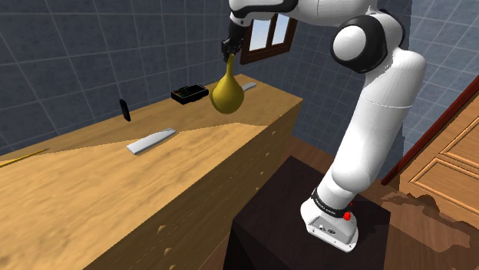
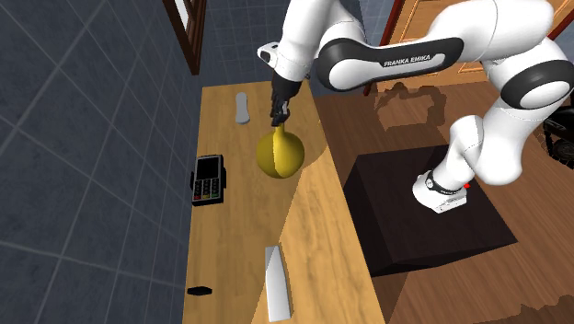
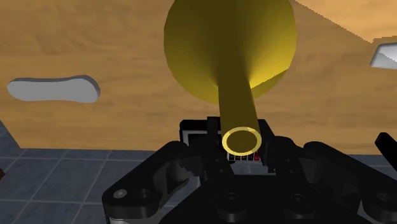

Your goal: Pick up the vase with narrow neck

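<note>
From the shoulder view, the black gripper [image 1: 229, 52] is closed on the thin neck of the yellow vase [image 1: 228, 92]. The neck is up in the fingers and the round belly hangs right under them, so the vase's long way runs straight up and down. The vase seems to hang a little above the wooden table [image 1: 115, 184], near the far end, close to a black box with buttons [image 1: 189, 93]. A flat grey blade [image 1: 151, 141] lies well apart, nearer the middle of the table.

From the second exterior view, the vase [image 2: 281, 153] is again just below the gripper [image 2: 279, 112], over the table, close to the edge on the robot's side. The black box sits beside it, toward the wall.

In the wrist view, the two fingers [image 3: 213, 137] hug the neck from both sides, with no gap. The open mouth of the vase points back at the camera and the belly points away. I think the vase will come straight up with the hand.
</note>
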{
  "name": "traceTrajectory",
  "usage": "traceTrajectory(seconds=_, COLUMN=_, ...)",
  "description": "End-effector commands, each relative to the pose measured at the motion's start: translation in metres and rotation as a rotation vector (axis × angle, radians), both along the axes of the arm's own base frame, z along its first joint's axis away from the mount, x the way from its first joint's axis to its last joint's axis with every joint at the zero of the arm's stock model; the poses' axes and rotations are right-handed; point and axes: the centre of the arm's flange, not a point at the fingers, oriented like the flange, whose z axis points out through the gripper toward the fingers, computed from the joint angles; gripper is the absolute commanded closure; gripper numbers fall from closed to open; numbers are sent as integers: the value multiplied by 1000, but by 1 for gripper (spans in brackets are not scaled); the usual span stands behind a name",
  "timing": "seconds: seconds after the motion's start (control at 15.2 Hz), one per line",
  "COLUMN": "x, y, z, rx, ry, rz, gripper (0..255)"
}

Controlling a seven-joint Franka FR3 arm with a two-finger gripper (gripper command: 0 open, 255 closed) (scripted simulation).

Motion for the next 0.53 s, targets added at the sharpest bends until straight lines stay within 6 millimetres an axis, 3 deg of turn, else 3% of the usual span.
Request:
traceTrajectory(seconds=0.0, x=0, y=0, z=13, rx=0, ry=-2, rz=0, gripper=255)
traceTrajectory(seconds=0.33, x=0, y=0, z=39, rx=0, ry=-2, rz=0, gripper=255)
traceTrajectory(seconds=0.46, x=0, y=0, z=40, rx=0, ry=-2, rz=0, gripper=255)
